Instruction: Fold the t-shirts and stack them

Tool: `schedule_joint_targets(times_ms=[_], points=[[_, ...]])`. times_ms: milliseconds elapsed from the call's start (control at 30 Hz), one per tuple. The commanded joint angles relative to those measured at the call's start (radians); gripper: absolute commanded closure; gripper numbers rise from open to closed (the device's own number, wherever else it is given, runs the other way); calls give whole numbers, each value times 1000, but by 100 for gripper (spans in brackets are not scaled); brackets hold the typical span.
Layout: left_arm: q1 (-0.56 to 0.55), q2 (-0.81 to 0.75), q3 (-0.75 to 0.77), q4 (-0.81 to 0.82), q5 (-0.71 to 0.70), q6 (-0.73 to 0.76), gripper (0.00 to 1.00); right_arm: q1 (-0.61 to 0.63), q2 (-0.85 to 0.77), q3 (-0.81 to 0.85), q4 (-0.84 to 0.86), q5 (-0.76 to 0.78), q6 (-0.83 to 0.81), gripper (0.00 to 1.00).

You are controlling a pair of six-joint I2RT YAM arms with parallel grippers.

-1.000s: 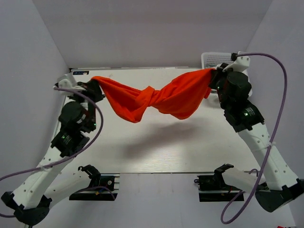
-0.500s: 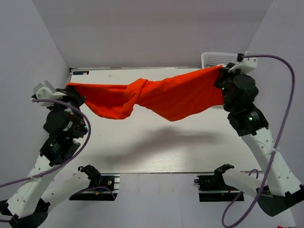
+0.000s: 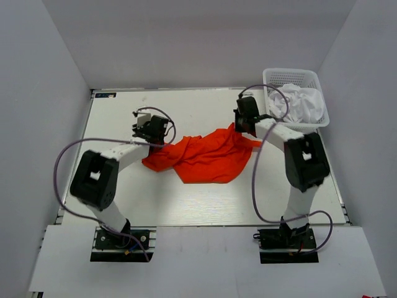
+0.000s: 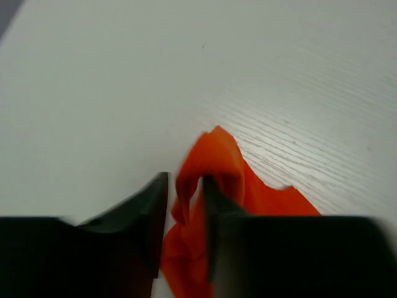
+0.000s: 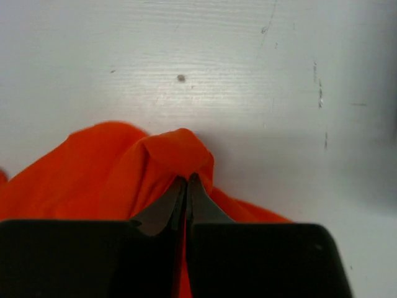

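Cloth of the orange-red t-shirt (image 3: 205, 158) lies rumpled on the wood-grained table (image 3: 186, 198).

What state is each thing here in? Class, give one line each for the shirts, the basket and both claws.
Orange shirt: unfolded, crumpled on the table, pinched at one end.
White shirt: unfolded, bunched in the basket.
Basket: upright, holding the white shirt.
Left claw: partly open around the orange shirt.
Right claw: shut on the orange shirt.
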Motion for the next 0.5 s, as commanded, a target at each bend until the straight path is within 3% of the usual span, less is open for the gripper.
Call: schedule_joint_targets(times_ms=[0,33,67,133,167,200,333,433,467], points=[[96,69,192,-51,74,-91,54,-24,139,231,-17,-18,24,98],[112,138,278,-110,85,-111,8,-28,162,262,-61,-28,20,70],[124,169,279,-153,85,-111,0,-30,189,315,-77,-33,16,57],[150,215,397,-274,117,-151,0,-27,199,357,-94,-48,12,36],[150,226,435,-298,129,-151,0,-27,187,356,-114,-65,16,18],[150,226,436,-311,167,-151,0,-25,165,342,-114,-73,15,10],[127,119,361,-255,331,-32,0,-28,61,229,-134,-90,27,10],[118,12,215,-94,638,114,0,-27,-26,129,-159,-105,56,10],[118,-11,183,-56,816,154,0,-25,-77,106,-160,-97,78,10]])
